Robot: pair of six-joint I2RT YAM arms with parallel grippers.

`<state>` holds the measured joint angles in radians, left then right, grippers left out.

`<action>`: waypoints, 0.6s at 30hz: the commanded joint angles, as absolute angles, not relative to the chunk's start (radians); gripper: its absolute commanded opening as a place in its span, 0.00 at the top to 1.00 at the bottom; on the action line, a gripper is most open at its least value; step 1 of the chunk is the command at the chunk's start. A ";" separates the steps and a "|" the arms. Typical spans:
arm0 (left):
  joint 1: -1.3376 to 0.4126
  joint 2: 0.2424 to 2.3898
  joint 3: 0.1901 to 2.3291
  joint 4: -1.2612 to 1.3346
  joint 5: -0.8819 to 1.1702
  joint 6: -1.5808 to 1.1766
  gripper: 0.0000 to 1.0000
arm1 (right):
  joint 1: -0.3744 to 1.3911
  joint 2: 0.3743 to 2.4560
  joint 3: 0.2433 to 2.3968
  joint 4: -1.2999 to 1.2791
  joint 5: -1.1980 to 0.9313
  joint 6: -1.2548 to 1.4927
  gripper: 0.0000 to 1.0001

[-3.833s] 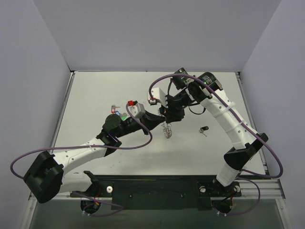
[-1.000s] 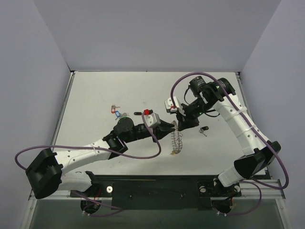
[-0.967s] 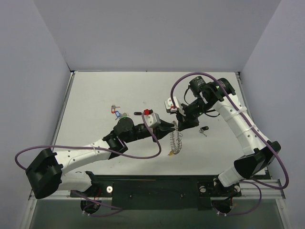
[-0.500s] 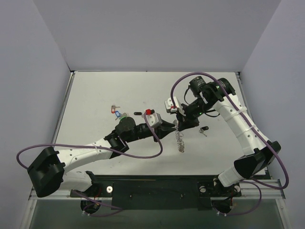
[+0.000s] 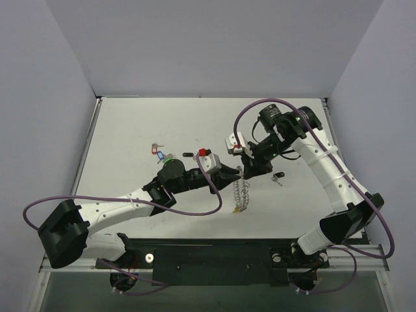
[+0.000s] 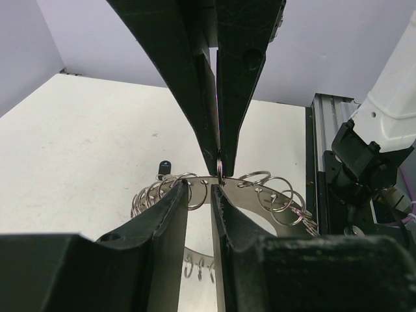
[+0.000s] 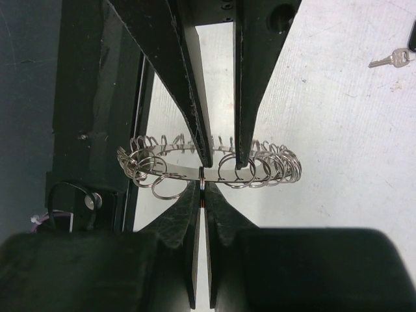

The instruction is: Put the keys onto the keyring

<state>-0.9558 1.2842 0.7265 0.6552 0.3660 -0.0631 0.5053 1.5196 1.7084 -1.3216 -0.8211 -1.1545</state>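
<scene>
Both claws, left [image 5: 235, 174] and right [image 5: 242, 170], pinch the keyring [image 7: 208, 170]; wrist and top views reveal it.

You see a white table [image 5: 130, 123] enclosed by 3 plain pale lavender-grey walls [image 5: 214, 45]: 1 at the back, 1 on each side. A black rail [image 5: 214, 260] runs along its near edge. Lighting is even and diffuse.
</scene>
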 commanded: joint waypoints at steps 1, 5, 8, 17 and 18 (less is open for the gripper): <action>-0.959 1.258 0.756 0.704 0.396 -0.069 0.69 | 0.497 1.474 1.701 -1.419 -0.880 -1.178 1.00; -0.957 1.259 0.764 0.704 0.411 -0.074 0.69 | 0.497 1.471 1.700 -1.419 -0.880 -1.181 1.00; -0.957 1.270 0.773 0.710 0.425 -0.086 0.69 | 0.495 1.471 1.697 -1.419 -0.881 -1.181 1.00; -0.959 1.273 0.782 0.742 0.449 -0.112 0.69 | 0.494 1.470 1.694 -1.414 -0.881 -1.183 1.00; -0.959 1.272 0.782 0.745 0.451 -0.112 0.69 | 0.492 1.471 1.694 -1.414 -0.884 -1.184 1.00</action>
<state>-0.9558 1.2839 0.7280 0.6735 0.4248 -0.0944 0.5026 1.5082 1.7016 -1.3205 -0.8276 -1.1584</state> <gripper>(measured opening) 0.310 0.007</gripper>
